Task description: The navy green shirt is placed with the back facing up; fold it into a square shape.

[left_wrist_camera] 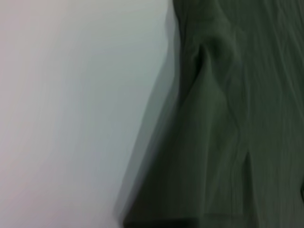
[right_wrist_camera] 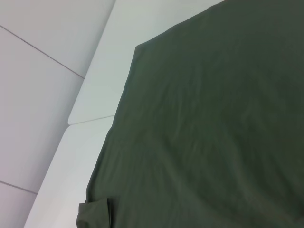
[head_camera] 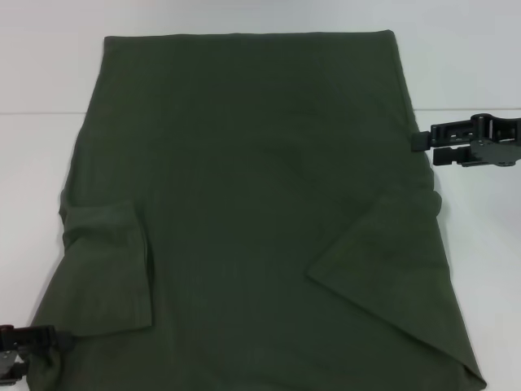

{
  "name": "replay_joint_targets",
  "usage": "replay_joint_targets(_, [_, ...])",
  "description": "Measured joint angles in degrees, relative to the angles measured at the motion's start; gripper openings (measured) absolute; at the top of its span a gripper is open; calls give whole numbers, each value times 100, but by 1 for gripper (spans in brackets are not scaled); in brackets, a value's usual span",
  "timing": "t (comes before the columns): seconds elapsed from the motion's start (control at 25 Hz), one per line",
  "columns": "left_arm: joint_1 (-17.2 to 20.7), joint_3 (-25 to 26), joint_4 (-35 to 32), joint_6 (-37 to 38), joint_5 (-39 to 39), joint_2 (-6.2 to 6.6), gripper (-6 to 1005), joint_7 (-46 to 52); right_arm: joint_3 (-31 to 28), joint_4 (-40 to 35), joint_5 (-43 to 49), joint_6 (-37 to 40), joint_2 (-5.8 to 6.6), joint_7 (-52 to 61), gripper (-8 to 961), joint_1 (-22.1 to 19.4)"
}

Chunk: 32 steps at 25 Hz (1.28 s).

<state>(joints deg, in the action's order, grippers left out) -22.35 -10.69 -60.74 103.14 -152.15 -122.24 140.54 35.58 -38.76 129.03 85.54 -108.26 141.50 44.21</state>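
A large navy green shirt (head_camera: 252, 212) is lying flat on a white table (head_camera: 41, 73), plain side up, covering most of the surface, and everything below is placed relative to it.

Nearest, at the shirt's near left corner, the left gripper (head_camera: 32, 346) is sitting at the hem edge; whether its fingers are spread or pinching cloth cannot be told.

Both sleeves are already lying turned inward over the body, the left one (head_camera: 106, 269) squarish, the right one (head_camera: 383, 261) a slanted triangle.

Farther off, just beside the shirt's right edge, the right gripper (head_camera: 425, 148) is hovering with its fingers spread apart, not holding the cloth.

The side-folding step appears to be in hand. Next, each gripper likely needs to pinch an edge and carry it toward the middle.

The fabric is looking soft, matte and lightly creased.
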Motion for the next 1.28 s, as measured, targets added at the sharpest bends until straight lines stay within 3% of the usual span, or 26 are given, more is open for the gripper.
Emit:
replay_joint_targets(0.48, [-38, -269, 0, -215, 56, -22, 736, 23, -81, -50, -16, 38, 6, 1, 704, -43])
replay_joint_targets(0.68, [-55, -273, 0, -239, 56, -21, 519, 32, -147, -61, -19, 70, 15, 0, 704, -48])
replay_joint_targets(0.8, [-68, -276, 0, -239, 56, -19, 289, 31, -148, -69, -19, 78, 16, 0, 703, -47])
replay_joint_targets(1.0, [-68, -270, -2, -126, 137, 3, 85, -112, -97, -72, 36, 167, 65, -76, 703, -72])
replay_joint_targets(1.28, [-123, -198, -13, 242, 623, 86, 5, -461, -75, -585, 853, 1229, 200, -151, 704, -386])
